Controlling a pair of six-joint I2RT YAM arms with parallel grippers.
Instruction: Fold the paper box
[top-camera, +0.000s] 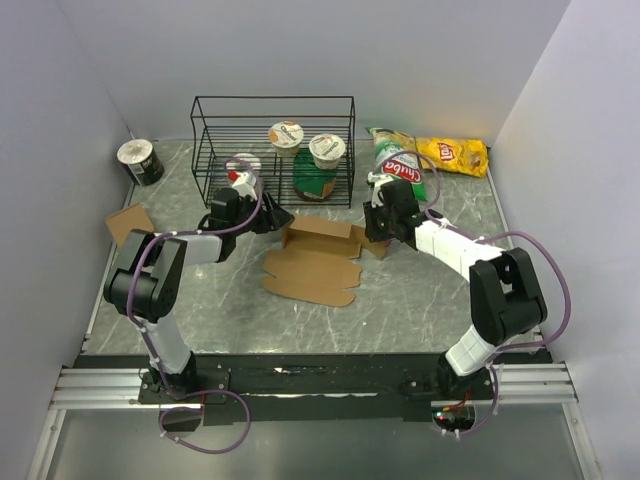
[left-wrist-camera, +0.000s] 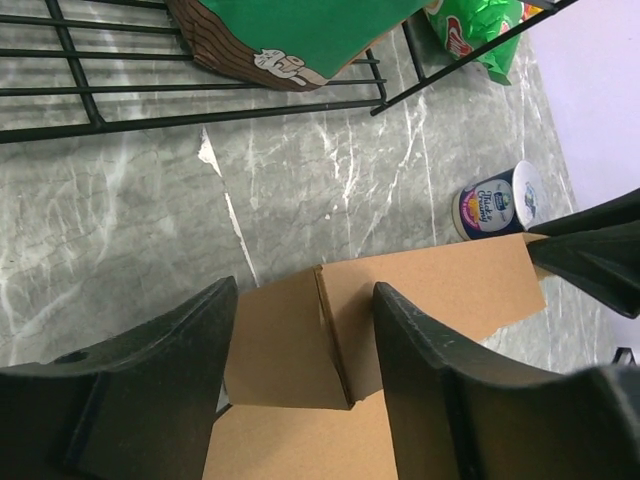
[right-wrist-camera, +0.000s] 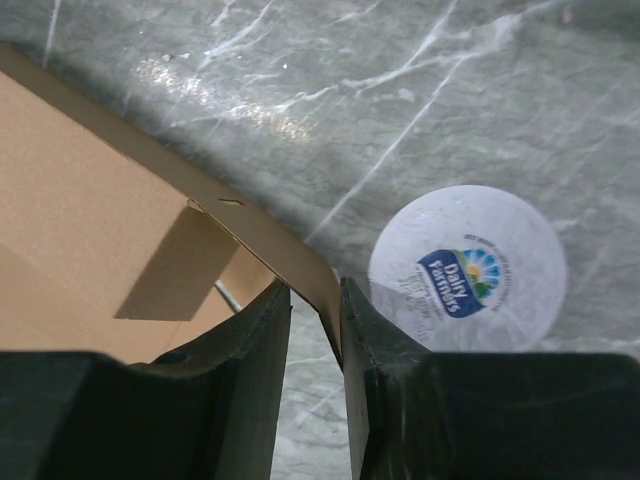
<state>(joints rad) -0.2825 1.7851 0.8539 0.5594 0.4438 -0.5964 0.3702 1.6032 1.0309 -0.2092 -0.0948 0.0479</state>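
Observation:
The paper box (top-camera: 312, 262) is a brown die-cut sheet lying mid-table, its back wall (top-camera: 322, 232) raised and its front flaps flat. My left gripper (top-camera: 272, 218) is at the box's back left corner. In the left wrist view it (left-wrist-camera: 305, 335) is open, its fingers (left-wrist-camera: 180, 370) straddling the raised corner fold (left-wrist-camera: 300, 340) without touching it. My right gripper (top-camera: 372, 232) is at the box's right end. In the right wrist view it (right-wrist-camera: 315, 300) is nearly closed and has the edge of a side flap (right-wrist-camera: 290, 250) between its fingers, not yet pinched.
A black wire rack (top-camera: 272, 150) with cups and a green carton stands behind the box. Snack bags (top-camera: 452, 153) lie back right. A yogurt cup (right-wrist-camera: 467, 270) stands by my right gripper. A small squarish cardboard box (top-camera: 130, 222) and a tin (top-camera: 140, 162) are at the left.

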